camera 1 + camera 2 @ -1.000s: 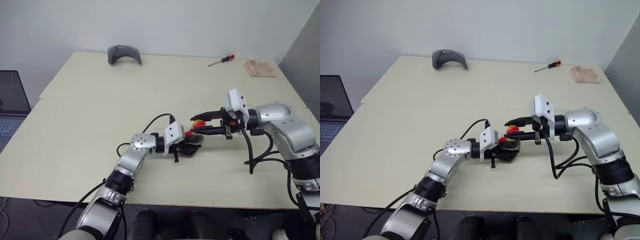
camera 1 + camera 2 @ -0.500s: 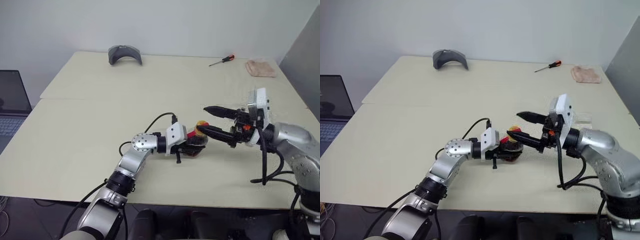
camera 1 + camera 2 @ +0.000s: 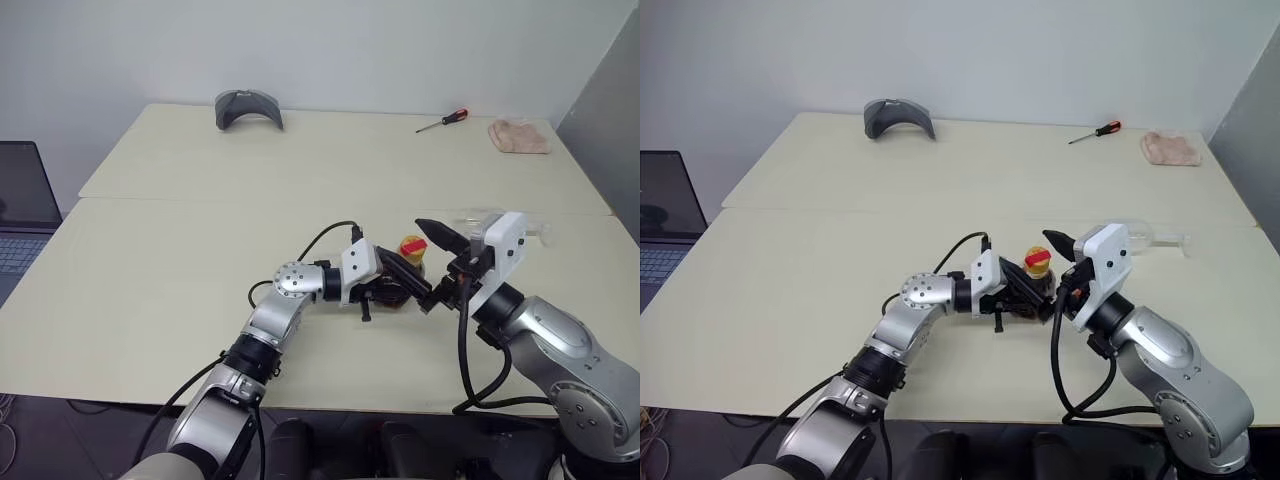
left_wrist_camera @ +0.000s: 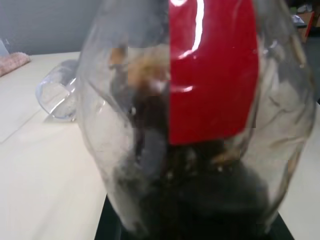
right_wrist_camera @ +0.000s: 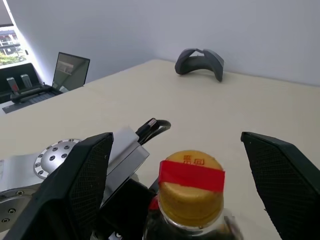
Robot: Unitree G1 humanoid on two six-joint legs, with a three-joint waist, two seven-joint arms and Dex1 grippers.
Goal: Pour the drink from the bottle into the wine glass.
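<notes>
From the head views we see the bottle standing upright near the front middle of the pale bench, its yellow cap on top with a red strip across it. Our left pincer reaches in level from the left and pinches the bottle's lower body. Our right pincer sits just to the right of the bottle with its two black fingers spread wide, one on the cap's far side and one on its near side, neither touching it. The wine glass lies on its side on the bench just behind our right wrist, a little right of the bottle. Far back lie a grey curved object, a screwdriver and a pinkish cloth; a laptop sits off the bench's left edge.

In the left wrist view the bottle's red label band is very close, with the drink dark in the base; the wine glass lies tipped over beyond it.

In the right wrist view the yellow cap stands between our spread fingers, apart from both.
</notes>
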